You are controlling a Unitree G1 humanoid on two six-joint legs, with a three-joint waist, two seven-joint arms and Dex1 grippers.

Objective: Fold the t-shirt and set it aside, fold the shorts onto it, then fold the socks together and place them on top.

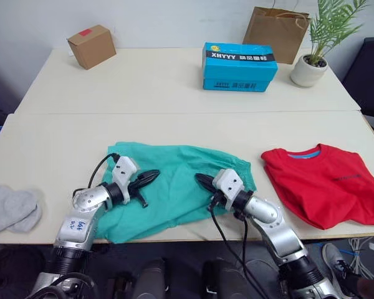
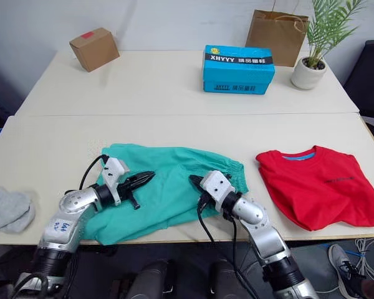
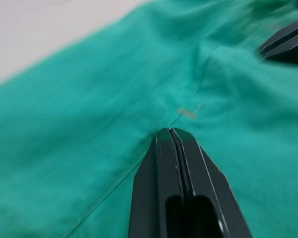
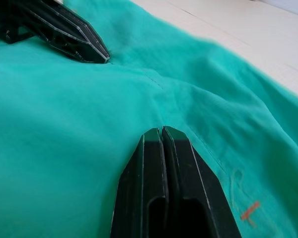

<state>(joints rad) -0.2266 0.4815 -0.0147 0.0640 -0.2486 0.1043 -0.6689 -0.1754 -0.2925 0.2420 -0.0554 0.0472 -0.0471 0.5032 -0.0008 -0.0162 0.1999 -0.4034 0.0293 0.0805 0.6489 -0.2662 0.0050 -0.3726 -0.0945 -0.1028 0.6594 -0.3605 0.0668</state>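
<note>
The teal-green shorts [image 1: 174,190] lie spread flat at the front middle of the table. My left gripper [image 1: 152,176] is shut and rests low over their left half, pointing right. My right gripper [image 1: 199,180] is shut over their right half and points left, so the two tips face each other a short way apart. No cloth shows between either pair of fingers in the wrist views [image 3: 172,132] [image 4: 161,130]. The red t-shirt [image 1: 327,184] lies folded at the front right. The grey socks [image 1: 9,208] sit at the table's left edge.
At the back of the table stand a small cardboard box [image 1: 91,46], a blue carton [image 1: 239,66], a brown paper bag [image 1: 276,32] and a potted plant [image 1: 311,62]. A dark chair [image 1: 371,75] is beyond the right edge.
</note>
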